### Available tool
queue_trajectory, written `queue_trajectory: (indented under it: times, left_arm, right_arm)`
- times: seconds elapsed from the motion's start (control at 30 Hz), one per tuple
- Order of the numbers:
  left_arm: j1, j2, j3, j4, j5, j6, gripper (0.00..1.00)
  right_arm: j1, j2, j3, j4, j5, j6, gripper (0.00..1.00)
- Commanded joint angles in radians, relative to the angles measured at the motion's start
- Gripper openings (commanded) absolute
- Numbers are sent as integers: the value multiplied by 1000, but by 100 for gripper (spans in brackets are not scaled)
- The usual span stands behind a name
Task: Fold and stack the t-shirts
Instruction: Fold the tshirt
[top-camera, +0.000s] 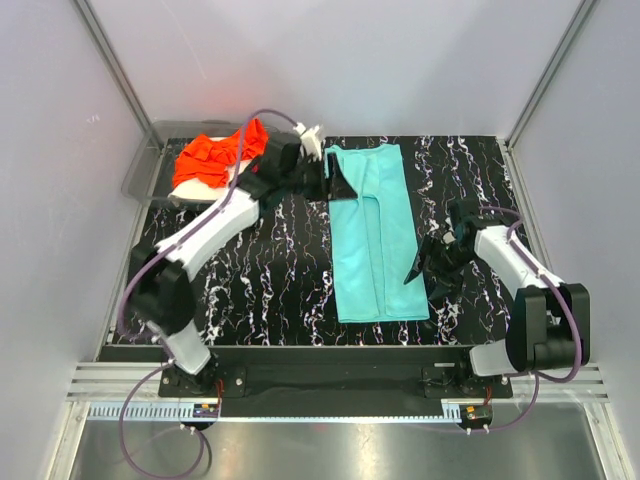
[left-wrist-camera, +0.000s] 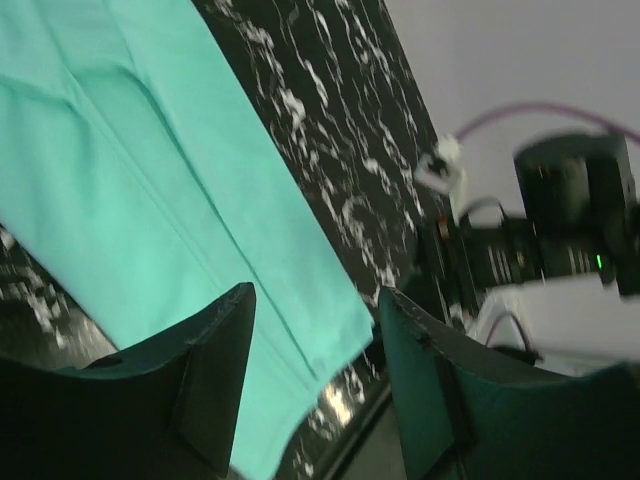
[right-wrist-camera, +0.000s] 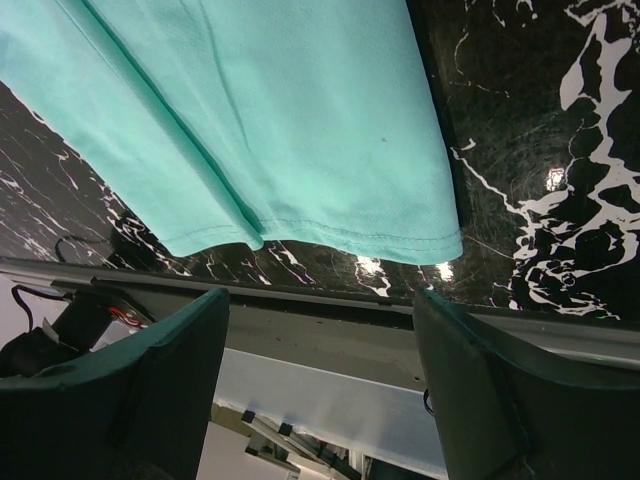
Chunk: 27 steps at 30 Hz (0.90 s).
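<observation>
Turquoise t-shirt (top-camera: 372, 235) is lying flat on the right-centre of the marbled black table (top-camera: 260, 270), running from the far edge toward the arms as a long narrow strip. Both sides are looking folded in lengthwise, with a seam line down the middle. That part appears done, but the crosswise folds that would shorten it into a packet are not showing yet. The near hem (right-wrist-camera: 330, 235) is lying square on the table in the right wrist view. Orange t-shirt (top-camera: 215, 155) is sitting crumpled at the back left, over the grey tray (top-camera: 140, 172), unfolded and well apart from the turquoise one, so no stack is forming so far. A white cloth is also showing under the orange one. Left gripper (top-camera: 337, 186) is hovering at the strip's far left corner, jaws standing part open and empty, with cloth showing below the gap. Right gripper (top-camera: 426, 262) is hanging just beside the strip's right edge near the hem, jaws wide and likewise gripping nothing. Judging it early to midway: one shirt is part folded, and at least one is waiting.
</observation>
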Motion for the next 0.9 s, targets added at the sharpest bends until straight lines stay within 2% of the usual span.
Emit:
queue_trajectory:
  times: [0.0,0.17,0.37,0.57,0.87]
  left_arm:
    - [-30,-136,-204,-98,-48,85,56]
    - [-68,-372,-506,-116,-99,42,55]
    - [-119,-494,-690,-118,-141,-39,57]
    - [-134,-482,-766,-110,-173,-105,56]
    - [-221,-327,-778,57,-85,-249,57]
  right_arm:
    - [-10,-59,-38,27,-37,-1,81]
    - [-13,-101,-133,70,-67,54,77]
    - [-14,-113,-164,100,-69,121,75]
    - [-13,-121,-268,176,-82,201,74]
    - [-13,-154,-265,150,35,204,75]
